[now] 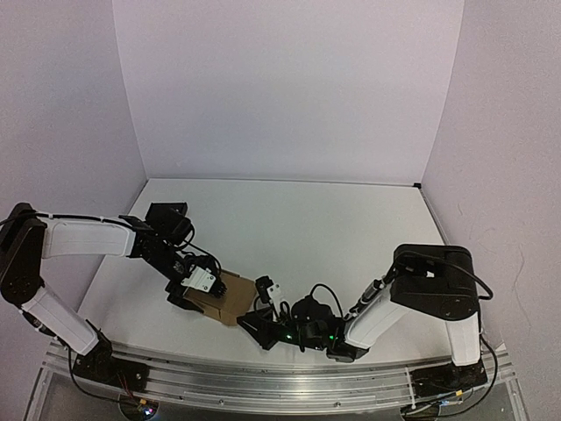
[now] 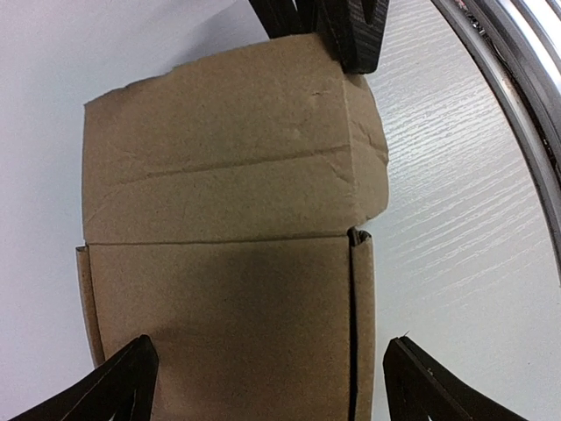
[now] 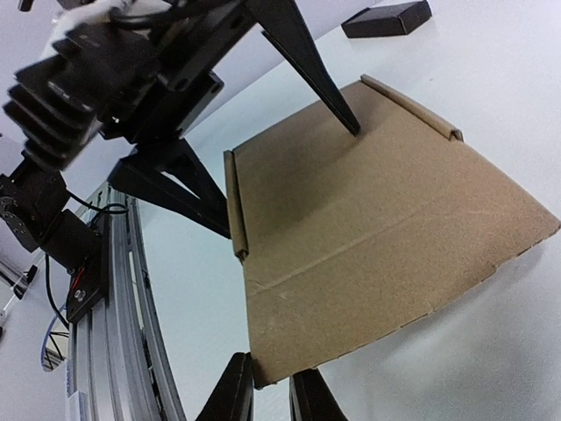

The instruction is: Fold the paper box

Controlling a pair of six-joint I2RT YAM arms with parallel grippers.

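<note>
The right fingers (image 3: 235,396) are clenched on the free edge of the plain brown cardboard paper box (image 3: 368,219), apparently pinching its loose flap so it can be swung over. The nip sits at the very bottom of the right wrist view, so the grasp is likely rather than certain. The left fingers (image 2: 118,386) are released and spread wide, straddling the box body, probably to steady it. The half-folded box lies on the white counter (image 2: 456,202) between both arms. A small black rectangular object (image 3: 386,17) lies well apart.

Blk block (image 3: 386,19) beyond paper box (image 3: 368,219)
</note>
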